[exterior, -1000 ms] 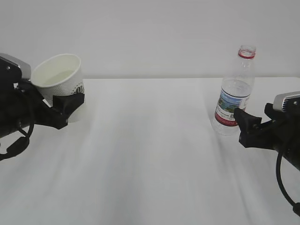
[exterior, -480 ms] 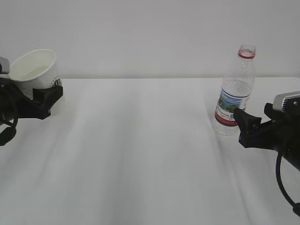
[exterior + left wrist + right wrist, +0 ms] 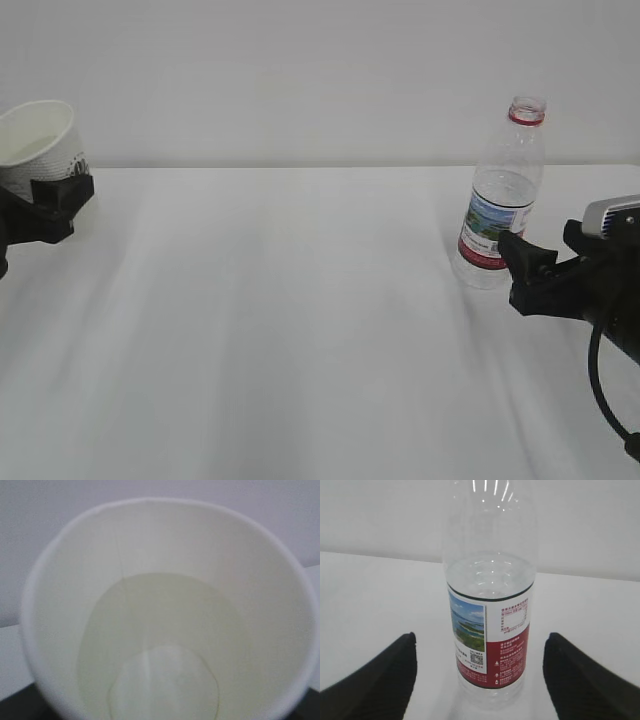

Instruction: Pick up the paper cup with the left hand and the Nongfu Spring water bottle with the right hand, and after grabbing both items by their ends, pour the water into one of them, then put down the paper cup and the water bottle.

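A: So, left hand at the far left edge of the exterior view: black jaws clamped on the lower part of the paper cup, cup tilted, mouth leaning toward the camera

B: Cup off the table?

A: Looks lifted, base hidden behind the jaws so can't be sure. Left wrist view looks straight into the cup, water pooled low in it, surface slanted against the wall. Fingers barely in that view, just dark corners at the bottom edge

B: Right hand?

A: Right hand jaws spread wide, gripping nothing. Nongfu Spring water bottle stands upright on the table just ahead of the fingertips. In the right wrist view the bottle sits centred between the two black fingers, clear gap on both sides, not touching

B: Bottle state?

A: No cap, red neck ring showing, water level about at the top edge of the label. Label faces the hand, landscape picture on the left half, red band below

B: Spacing between the two?

A: Well apart, cup and left hand at one end of the table, bottle and right hand at the other, bare white table between
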`<move>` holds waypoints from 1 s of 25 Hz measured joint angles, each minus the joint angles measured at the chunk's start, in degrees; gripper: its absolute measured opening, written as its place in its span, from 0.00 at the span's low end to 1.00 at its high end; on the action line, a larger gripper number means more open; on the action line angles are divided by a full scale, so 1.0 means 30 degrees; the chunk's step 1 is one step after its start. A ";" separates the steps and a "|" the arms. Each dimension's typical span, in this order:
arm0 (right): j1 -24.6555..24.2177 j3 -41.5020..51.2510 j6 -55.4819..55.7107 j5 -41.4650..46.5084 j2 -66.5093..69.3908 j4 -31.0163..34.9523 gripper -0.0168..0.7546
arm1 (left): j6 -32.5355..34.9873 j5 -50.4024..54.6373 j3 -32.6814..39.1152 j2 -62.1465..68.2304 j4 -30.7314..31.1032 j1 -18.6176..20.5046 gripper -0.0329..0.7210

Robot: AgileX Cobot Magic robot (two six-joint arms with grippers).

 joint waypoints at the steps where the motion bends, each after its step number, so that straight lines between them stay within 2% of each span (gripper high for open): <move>1: 0.0000 0.0000 0.0000 0.0000 0.0000 0.0000 0.79 | 0.0000 0.0000 0.0000 0.0000 0.0000 0.0147 0.78; 8: 0.0000 0.0000 0.0000 0.0000 0.0000 0.0000 0.79 | 0.0000 -0.0034 0.0000 0.0201 -0.0613 0.0897 0.78; 25: 0.0000 0.0000 0.0012 0.0000 0.0000 -0.0023 0.79 | 0.0013 -0.2686 0.0000 0.3350 -0.1587 0.0970 0.77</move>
